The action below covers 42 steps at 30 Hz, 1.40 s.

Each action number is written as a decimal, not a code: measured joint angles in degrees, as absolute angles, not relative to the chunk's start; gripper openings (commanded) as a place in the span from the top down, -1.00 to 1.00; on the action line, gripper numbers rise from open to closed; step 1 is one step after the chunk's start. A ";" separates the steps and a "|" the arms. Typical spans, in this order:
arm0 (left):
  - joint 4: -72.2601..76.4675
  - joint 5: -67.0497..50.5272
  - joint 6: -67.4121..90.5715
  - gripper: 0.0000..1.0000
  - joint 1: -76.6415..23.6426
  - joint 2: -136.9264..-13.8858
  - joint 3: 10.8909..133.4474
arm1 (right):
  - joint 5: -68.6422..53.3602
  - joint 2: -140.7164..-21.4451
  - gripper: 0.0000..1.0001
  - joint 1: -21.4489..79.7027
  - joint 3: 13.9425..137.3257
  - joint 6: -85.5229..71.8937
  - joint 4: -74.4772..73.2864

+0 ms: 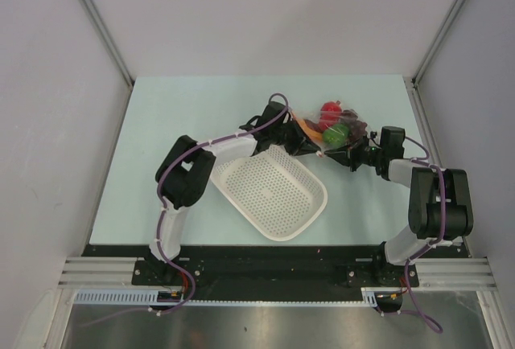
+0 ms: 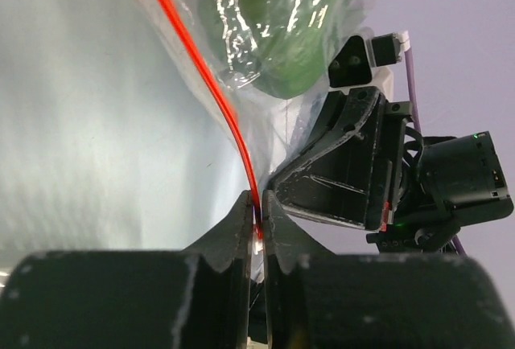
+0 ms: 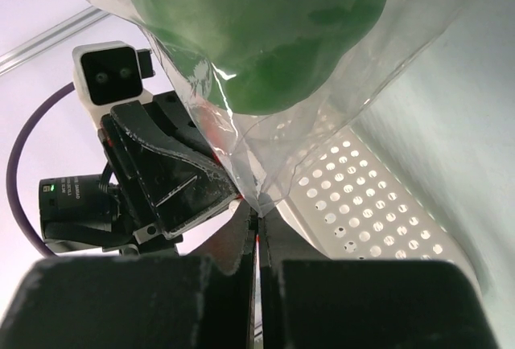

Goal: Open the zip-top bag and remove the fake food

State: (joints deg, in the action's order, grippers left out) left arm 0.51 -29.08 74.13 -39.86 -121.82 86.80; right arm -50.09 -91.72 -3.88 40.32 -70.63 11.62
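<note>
The clear zip-top bag (image 1: 334, 128) hangs between my two grippers above the table, its orange-red zipper strip (image 2: 211, 84) running down into my left gripper. It holds the fake food: a green bell pepper (image 1: 336, 133), a red round fruit (image 1: 328, 112), dark purple grapes (image 1: 355, 127) and an orange piece (image 1: 306, 126). My left gripper (image 2: 259, 214) is shut on the zipper edge. My right gripper (image 3: 257, 219) is shut on the bag's clear film just below the pepper (image 3: 265, 27). The two grippers sit close together, facing each other.
A white perforated basket (image 1: 269, 190) lies on the table just in front of the bag and under the grippers; its wall shows in the right wrist view (image 3: 386, 204). Grey walls and metal frame posts enclose the table on three sides.
</note>
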 measured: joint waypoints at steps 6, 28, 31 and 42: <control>0.45 -29.08 73.58 0.08 -39.97 -121.82 87.13 | -50.37 -91.72 1.00 -3.90 40.56 -70.41 11.49; -0.16 -28.91 73.58 0.45 -41.04 -120.14 87.13 | -50.48 -92.16 1.00 -3.99 40.88 -70.39 11.55; -0.67 -28.91 73.56 0.45 -41.06 -120.14 87.13 | -50.48 -92.16 1.00 -3.99 40.88 -70.30 11.53; -4.62 -29.12 72.55 0.28 -41.28 -120.14 87.64 | -50.48 -92.36 1.00 -3.99 40.99 -69.69 11.35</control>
